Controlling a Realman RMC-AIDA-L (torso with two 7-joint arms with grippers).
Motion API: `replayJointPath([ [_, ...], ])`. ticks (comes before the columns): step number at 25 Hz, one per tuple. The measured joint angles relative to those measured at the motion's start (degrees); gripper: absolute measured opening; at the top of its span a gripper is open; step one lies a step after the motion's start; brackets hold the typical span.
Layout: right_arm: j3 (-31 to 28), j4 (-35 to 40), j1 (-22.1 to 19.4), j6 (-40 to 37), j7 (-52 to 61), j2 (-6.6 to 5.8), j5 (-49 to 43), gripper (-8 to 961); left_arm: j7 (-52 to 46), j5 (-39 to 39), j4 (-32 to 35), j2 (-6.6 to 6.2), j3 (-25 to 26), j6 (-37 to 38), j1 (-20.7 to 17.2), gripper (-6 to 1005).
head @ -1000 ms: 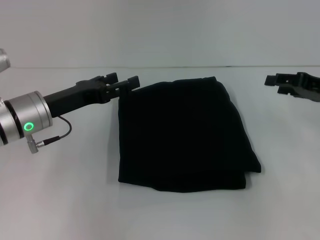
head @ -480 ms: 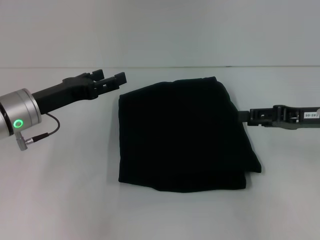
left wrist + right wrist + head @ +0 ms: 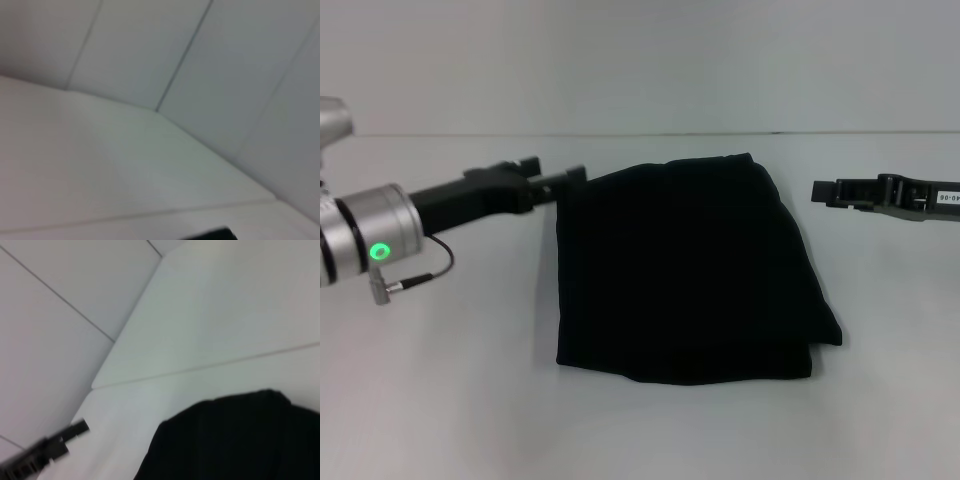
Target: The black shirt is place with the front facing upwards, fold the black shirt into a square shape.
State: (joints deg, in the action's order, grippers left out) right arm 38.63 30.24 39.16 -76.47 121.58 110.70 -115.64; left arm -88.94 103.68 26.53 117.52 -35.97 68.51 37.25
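The black shirt (image 3: 685, 270) lies folded into a rough square in the middle of the white table; no lettering shows. My left gripper (image 3: 575, 176) reaches in from the left, its tip right at the shirt's far left corner; whether it touches the cloth I cannot tell. My right gripper (image 3: 818, 191) hovers to the right of the shirt, apart from its right edge and holding no fabric. The right wrist view shows the shirt (image 3: 235, 440) with the left gripper (image 3: 50, 447) beyond it. The left wrist view shows table, wall and a bit of something black at the bottom edge.
The white table (image 3: 440, 400) extends around the shirt on all sides, and a pale wall (image 3: 640, 60) rises behind it. A thin cable (image 3: 425, 275) hangs from the left wrist above the tabletop.
My left gripper has swung back right to the shirt's far left corner. My right gripper has pulled back right and away from the shirt's right edge. The shirt has not moved.
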Motion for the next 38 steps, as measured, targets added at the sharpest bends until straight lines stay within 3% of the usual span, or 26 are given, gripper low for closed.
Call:
replayJointPath([
  [2, -0.6, 0.0, 0.0, 0.0, -0.9, -0.13, 0.4, 487, -0.1, 0.4, 0.0, 0.25, -3.3, -0.6, 0.3, 947],
  [5, -1.1, 0.0, -0.1, 0.0, -0.9, -0.45, 0.8, 317, -0.4, 1.1, -0.1, 0.55, -7.8, -0.7, 0.4, 947],
  [12, -1.9, -0.3, -0.4, 0.3, -0.2, -0.91, 0.9, 169, -0.3, 1.5, 0.0, 0.59, -14.8, 4.2, -0.6, 948],
  [21, -2.0, -0.6, -0.6, 1.3, -0.1, -0.86, 0.9, 10, -0.3, 3.5, -0.2, 1.28, -22.3, 2.7, -1.2, 948],
  [30, -2.0, -0.4, -0.2, 1.7, -0.1, -0.75, 0.9, 10, -0.5, 7.6, 1.2, 0.72, -20.9, 5.5, -1.4, 948],
  [34, -2.0, -0.2, 0.1, 2.1, 0.3, -0.74, 0.9, 9, -0.3, 7.2, 3.7, 0.77, -16.5, 9.1, -1.3, 948],
  [38, -0.7, -0.6, 1.0, 6.0, 0.6, -0.32, 0.6, 9, -0.4, 7.0, 4.2, 1.46, -9.9, 7.3, -0.5, 948],
])
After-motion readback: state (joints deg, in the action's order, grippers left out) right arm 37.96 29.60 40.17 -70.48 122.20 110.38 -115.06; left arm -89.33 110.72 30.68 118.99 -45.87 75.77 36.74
